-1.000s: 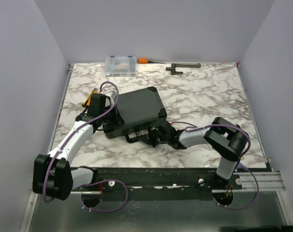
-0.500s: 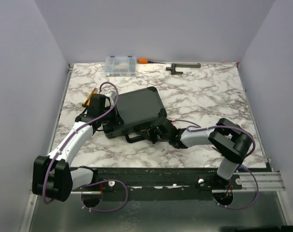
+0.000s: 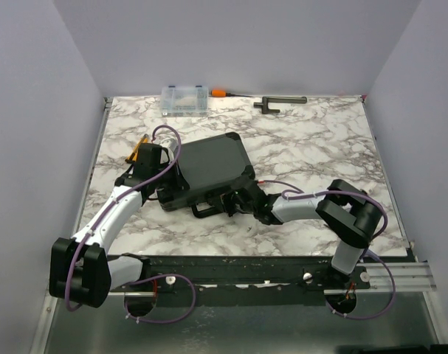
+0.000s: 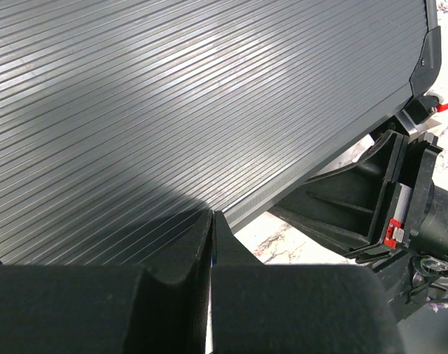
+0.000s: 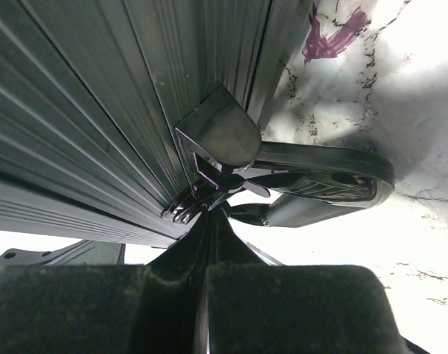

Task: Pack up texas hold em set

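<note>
We have the black hard case (image 3: 212, 166) lying shut on the bench (image 3: 305, 147). Our left hand (image 4: 212, 220) is clenched on nothing, its tips at the edge of the ribbed lid just ahead, likely bracing the case against sliding. Our right hand (image 5: 209, 221), also clenched and empty, noses the latch (image 5: 216, 140) directly ahead of it, beside the handle (image 5: 319, 181), probably to press it home.

The case (image 3: 209, 166) is black, its lid finely ribbed with parallel lines, and its handle (image 5: 327, 188) is glossy black. The table (image 3: 305, 140) is white marble, veined in grey. One tool (image 3: 220, 93) has an orange handle; the organizer box (image 3: 184, 99) is clear. The cables (image 3: 167, 127) are purple.
</note>
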Robot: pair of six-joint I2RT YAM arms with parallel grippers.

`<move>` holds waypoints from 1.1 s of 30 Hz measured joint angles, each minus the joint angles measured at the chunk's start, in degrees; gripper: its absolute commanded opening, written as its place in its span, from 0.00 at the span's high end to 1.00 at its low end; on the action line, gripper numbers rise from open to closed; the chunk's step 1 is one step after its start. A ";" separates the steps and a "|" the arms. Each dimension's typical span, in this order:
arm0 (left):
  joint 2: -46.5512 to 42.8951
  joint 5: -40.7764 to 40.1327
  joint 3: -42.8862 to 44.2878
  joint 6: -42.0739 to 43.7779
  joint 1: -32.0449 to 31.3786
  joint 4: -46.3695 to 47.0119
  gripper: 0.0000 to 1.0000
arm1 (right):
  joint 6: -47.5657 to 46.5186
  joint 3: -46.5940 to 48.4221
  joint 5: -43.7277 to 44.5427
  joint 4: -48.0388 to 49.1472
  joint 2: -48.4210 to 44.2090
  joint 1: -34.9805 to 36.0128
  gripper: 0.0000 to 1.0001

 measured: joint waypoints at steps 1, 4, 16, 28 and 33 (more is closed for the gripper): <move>0.00 0.00 0.00 0.00 0.00 0.00 1.00 | 0.00 0.00 0.00 -0.02 0.00 0.00 0.99; -0.02 0.00 0.00 0.02 0.00 0.00 1.00 | 0.00 0.00 0.02 -0.09 0.00 0.00 0.99; -0.13 -0.11 -0.09 0.22 -0.04 0.04 1.00 | -0.07 2.82 0.33 -6.10 -0.11 0.22 0.99; -0.13 -0.17 -0.09 0.50 -0.15 0.07 1.00 | -2.03 3.17 2.54 -10.80 -0.20 0.48 0.99; -0.11 -0.17 -0.09 0.61 -0.17 0.07 1.00 | -2.12 2.34 2.97 -10.78 -0.17 0.48 0.99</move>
